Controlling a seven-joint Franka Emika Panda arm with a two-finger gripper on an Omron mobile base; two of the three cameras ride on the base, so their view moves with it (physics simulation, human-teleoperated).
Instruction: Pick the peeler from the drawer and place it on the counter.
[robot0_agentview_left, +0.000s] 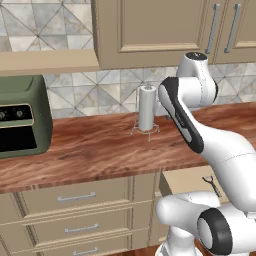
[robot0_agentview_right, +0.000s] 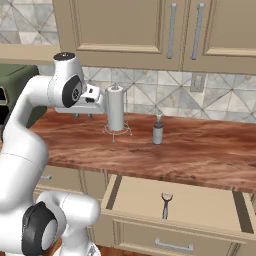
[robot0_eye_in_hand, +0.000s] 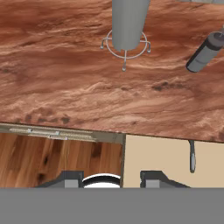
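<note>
The peeler (robot0_agentview_right: 165, 205), a thin dark tool with a forked head, lies inside the open drawer (robot0_agentview_right: 200, 200), which is pulled out below the counter (robot0_agentview_right: 200, 150). It shows near the drawer's middle, clear of my arm. My gripper (robot0_agentview_right: 83, 117) hangs above the counter, left of the drawer and well above the peeler. Its two fingertips stand wide apart, open, with nothing between them (robot0_eye_in_hand: 113, 179). In the hand view the peeler (robot0_eye_in_hand: 192, 156) lies to the right on the pale drawer floor (robot0_eye_in_hand: 153, 153), below the counter edge (robot0_eye_in_hand: 65, 87).
A paper towel holder (robot0_agentview_right: 116, 107) stands on the counter just beside my hand. A small dark bottle (robot0_agentview_right: 158, 130) stands to its right. A green oven (robot0_agentview_left: 22, 115) sits at the left end. Closed drawers with bar handles (robot0_agentview_left: 75, 198) lie below.
</note>
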